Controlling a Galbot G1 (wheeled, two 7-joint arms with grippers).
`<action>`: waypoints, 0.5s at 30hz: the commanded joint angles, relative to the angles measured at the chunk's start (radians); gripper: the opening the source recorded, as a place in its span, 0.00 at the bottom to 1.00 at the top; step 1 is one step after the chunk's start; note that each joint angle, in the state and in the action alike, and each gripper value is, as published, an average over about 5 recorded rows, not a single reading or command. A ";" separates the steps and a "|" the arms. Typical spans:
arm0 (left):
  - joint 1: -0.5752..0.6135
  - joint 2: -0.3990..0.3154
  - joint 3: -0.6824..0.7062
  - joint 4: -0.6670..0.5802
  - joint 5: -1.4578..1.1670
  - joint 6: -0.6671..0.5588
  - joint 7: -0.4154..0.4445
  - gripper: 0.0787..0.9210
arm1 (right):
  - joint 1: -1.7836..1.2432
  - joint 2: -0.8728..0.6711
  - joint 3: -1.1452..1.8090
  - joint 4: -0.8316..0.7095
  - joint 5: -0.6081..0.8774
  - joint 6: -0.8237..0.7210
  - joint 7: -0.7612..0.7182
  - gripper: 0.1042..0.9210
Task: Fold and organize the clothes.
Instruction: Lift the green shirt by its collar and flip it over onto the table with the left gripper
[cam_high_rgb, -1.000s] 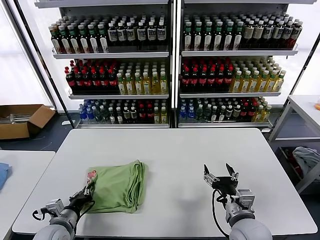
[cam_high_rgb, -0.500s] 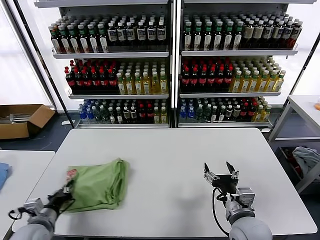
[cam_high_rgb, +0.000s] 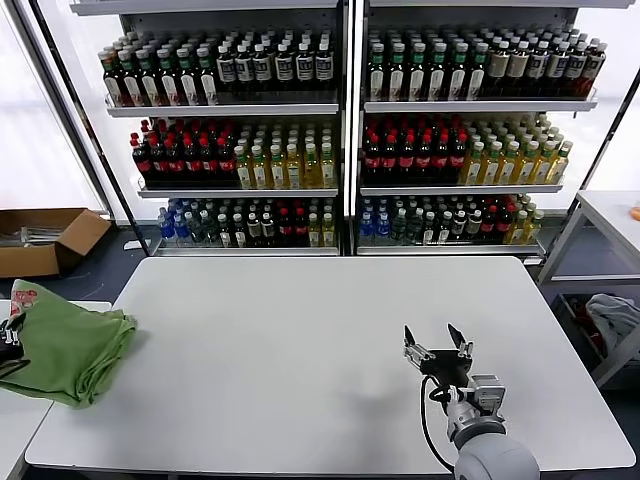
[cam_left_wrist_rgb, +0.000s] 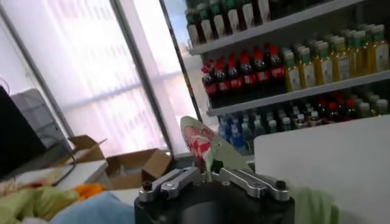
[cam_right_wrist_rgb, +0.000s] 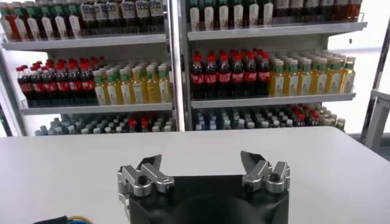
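Left tool (cam_left_wrist_rgb: 210, 173) sits at the far left edge of the head view, clamped on the folded light green soft polo shirt (cam_high_rgb: 68, 345) by its red-and-white printed corner. Shirt hangs past the left edge of the white rectangular counter (cam_high_rgb: 300, 340), over the adjoining white side counter (cam_high_rgb: 15, 425); half a second ago it lay on the main counter's left part. Right tool (cam_high_rgb: 438, 350) hovers low over the counter's right front, fingers apart, gripping nothing, unchanged.

No lettering can be read on the bottles' labels (cam_right_wrist_rgb: 225, 70) or the shirt's printed graphic (cam_left_wrist_rgb: 200, 139).
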 joint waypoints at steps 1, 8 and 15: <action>-0.009 -0.055 0.119 -0.068 0.075 -0.007 0.026 0.01 | -0.018 -0.001 0.006 0.002 -0.003 0.000 0.000 0.88; -0.026 -0.187 0.309 -0.380 0.043 0.067 -0.070 0.01 | -0.031 0.006 0.011 -0.006 -0.013 0.001 0.001 0.88; 0.012 -0.372 0.674 -0.598 0.279 0.136 -0.121 0.01 | -0.050 0.024 0.014 -0.003 -0.032 0.002 0.000 0.88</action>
